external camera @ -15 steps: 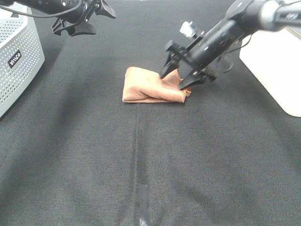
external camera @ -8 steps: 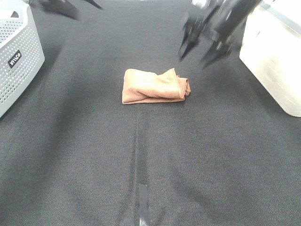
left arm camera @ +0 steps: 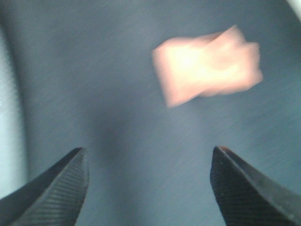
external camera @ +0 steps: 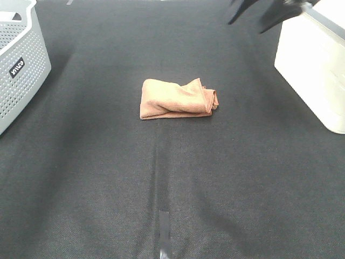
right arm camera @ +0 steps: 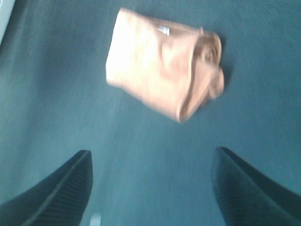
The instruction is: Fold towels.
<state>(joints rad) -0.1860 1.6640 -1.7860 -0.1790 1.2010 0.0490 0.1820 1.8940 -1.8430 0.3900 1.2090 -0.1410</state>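
Observation:
The reddish-brown towel [external camera: 178, 99] lies folded into a small bundle on the black table, its right end bunched. It also shows blurred in the left wrist view [left arm camera: 207, 66] and in the right wrist view [right arm camera: 164, 61], where its small white tag [right arm camera: 163, 29] shows. My right gripper [external camera: 253, 13] is a blur at the top right edge of the high view, far from the towel; in its wrist view [right arm camera: 150, 188] it is open and empty. My left gripper [left arm camera: 148, 188] is open and empty, out of the high view.
A grey perforated basket [external camera: 21, 65] stands at the left edge. A white bin [external camera: 315, 70] stands at the right edge. A strip of tape [external camera: 164, 226] marks the table near the front.
My right gripper let go of the towel's right end and pulled up and back to the far right. My left arm withdrew out of the high view. The towel stays put.

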